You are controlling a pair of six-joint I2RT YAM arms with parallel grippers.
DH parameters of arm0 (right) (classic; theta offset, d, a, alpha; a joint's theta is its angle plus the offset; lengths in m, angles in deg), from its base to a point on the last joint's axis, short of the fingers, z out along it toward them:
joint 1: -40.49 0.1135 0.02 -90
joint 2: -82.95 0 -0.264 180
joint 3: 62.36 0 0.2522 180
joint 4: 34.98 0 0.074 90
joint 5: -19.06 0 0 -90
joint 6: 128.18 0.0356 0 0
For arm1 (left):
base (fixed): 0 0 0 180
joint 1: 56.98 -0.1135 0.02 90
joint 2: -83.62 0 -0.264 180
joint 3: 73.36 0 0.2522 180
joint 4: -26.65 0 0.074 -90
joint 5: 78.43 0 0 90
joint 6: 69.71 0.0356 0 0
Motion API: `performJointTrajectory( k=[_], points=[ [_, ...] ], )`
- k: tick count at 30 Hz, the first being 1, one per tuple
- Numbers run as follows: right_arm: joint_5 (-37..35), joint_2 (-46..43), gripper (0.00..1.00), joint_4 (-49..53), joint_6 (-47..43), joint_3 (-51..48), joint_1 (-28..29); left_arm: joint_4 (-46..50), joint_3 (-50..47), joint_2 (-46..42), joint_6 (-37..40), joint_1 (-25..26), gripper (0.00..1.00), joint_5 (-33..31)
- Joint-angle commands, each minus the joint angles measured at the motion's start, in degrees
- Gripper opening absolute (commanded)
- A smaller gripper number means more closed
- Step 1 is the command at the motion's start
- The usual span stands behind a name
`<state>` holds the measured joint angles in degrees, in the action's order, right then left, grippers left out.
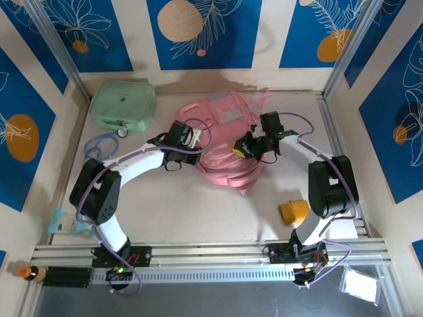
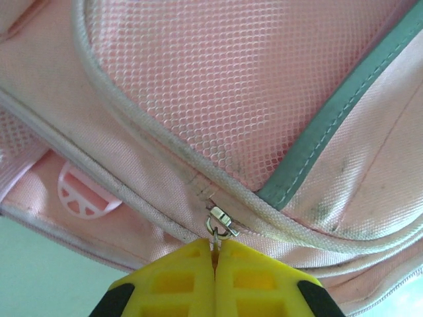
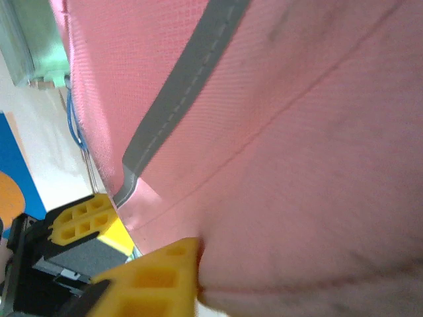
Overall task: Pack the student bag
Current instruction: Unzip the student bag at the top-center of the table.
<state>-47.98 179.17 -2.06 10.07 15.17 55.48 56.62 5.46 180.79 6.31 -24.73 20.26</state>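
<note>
Top external: both arms bent in to student bag (image 1: 225,152); L jaws pinch zip pull (image 2: 221,223), R jaws can't tell.

We cannot see the end of the zip pull (image 2: 221,221) inside the left end effector (image 2: 215,251); against the right end effector (image 3: 125,247) the bag (image 3: 297,132) blurs.

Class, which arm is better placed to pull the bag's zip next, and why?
Left: the left gripper is shut on the zip pull. The right gripper is open against plain fabric of the bag.
</note>
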Motion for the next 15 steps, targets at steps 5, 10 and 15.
performJointTrajectory(
  k=[5,10,15],
  points=[
    [-4.1,-9.3,0.56,8.9,-8.3,-1.3,-0.2,8.3,-0.1,-4.9,7.0,-1.3,0.39,-9.9],
    [-20.3,-16.4,0.67,17.6,-9.4,-6.1,-0.7,10.7,0.8,-8.2,9.3,-1.8,0.72,-19.1],
    [-29.9,-20.3,0.72,24.1,-5.9,-12.4,-4.0,10.4,1.4,-11.3,6.4,-1.8,0.85,-20.0]
  ],
)
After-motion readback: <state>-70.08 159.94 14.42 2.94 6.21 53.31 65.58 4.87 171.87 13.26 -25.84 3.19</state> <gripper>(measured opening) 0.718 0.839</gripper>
